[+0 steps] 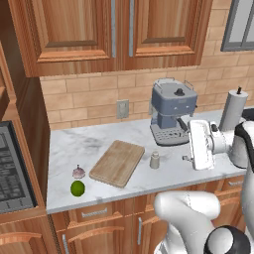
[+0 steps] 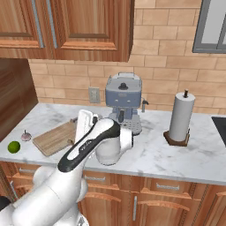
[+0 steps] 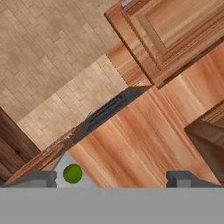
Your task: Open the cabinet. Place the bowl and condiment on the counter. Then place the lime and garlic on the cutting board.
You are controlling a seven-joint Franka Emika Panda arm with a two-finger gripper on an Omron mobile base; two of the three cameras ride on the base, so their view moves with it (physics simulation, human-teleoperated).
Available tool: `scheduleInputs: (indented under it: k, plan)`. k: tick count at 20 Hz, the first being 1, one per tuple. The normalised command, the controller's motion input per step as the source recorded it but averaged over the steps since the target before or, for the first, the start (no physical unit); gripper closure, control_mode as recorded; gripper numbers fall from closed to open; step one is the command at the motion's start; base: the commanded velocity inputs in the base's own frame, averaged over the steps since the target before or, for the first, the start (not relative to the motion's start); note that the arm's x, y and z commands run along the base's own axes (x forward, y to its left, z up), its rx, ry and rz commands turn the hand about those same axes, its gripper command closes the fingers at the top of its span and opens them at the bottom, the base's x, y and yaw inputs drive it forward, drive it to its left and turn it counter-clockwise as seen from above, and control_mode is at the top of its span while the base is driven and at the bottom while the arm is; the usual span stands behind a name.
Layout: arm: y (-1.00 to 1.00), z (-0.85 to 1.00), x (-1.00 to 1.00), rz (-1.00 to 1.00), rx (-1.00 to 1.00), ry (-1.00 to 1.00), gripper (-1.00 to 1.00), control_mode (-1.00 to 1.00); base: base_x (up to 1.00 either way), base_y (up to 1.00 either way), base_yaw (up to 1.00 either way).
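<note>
Above the white marble surface (image 1: pixel 99 144) | tool (image 3: pixel 111 177) jaws wide, empty | reddish-brown wooden wall cabinet (image 1: pixel 74 30) shut; small grey-beige shaker condiment (image 1: pixel 155 159) beside light-wood cutting board (image 1: pixel 117 162); green lime (image 1: pixel 77 188), pinkish garlic (image 1: pixel 78 172) near edge | risk: arm sweep topples shaker or rolls lime off.

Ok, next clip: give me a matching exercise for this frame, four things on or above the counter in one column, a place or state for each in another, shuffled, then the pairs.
Things:
1. lime
2. condiment
3. cabinet
4. gripper

Places or states:
A. door shut
B. jaws apart, nothing between them
C. near the counter's front edge, just in front of the garlic
D. standing between the cutting board and the coffee machine

Pairs: 1-C, 2-D, 3-A, 4-B
</note>
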Motion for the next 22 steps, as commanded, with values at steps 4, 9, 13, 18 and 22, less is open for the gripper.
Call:
scheduleInputs:
  k: [4, 9, 13, 18, 22]
  plan:
    - [0.05, 0.38, -0.63, -0.16, -0.14, -0.22, -1.00, -1.00, 0.00, 0.00, 0.00]
    - [0.08, 0.38, -0.67, -0.19, -0.13, -0.22, -1.00, -1.00, 0.00, 0.00, 0.00]
    - [0.08, 0.39, -0.68, -0.20, -0.14, -0.23, -1.00, -1.00, 0.00, 0.00, 0.00]
    - [0.10, 0.37, -0.62, -0.15, -0.15, -0.19, -1.00, -1.00, 0.00, 0.00, 0.00]
    - [0.29, 0.18, -0.28, -0.07, -0.12, -0.08, -1.00, -1.00, 0.00, 0.00, 0.00]
